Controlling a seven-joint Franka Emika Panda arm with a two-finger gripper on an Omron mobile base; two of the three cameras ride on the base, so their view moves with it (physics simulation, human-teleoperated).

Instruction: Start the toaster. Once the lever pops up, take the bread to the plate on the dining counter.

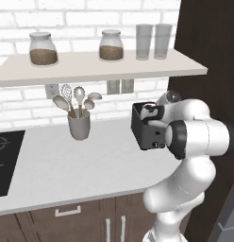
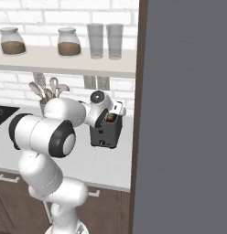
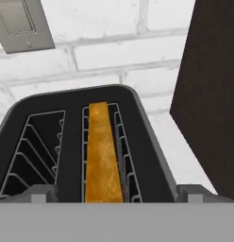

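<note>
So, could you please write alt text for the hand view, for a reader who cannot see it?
Looking down into a dark grey boxy toaster: a tan bread slice stands on edge in the right slot, and the left slot is empty. Behind it are a white brick wall with a grey wall plate and a dark wood panel.

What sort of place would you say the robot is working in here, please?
Most likely a home kitchen: a dark grey boxy toaster sits on a pale grey countertop, beside a grey cup of kitchen utensils, beneath a shelf of glass storage jars.
</note>
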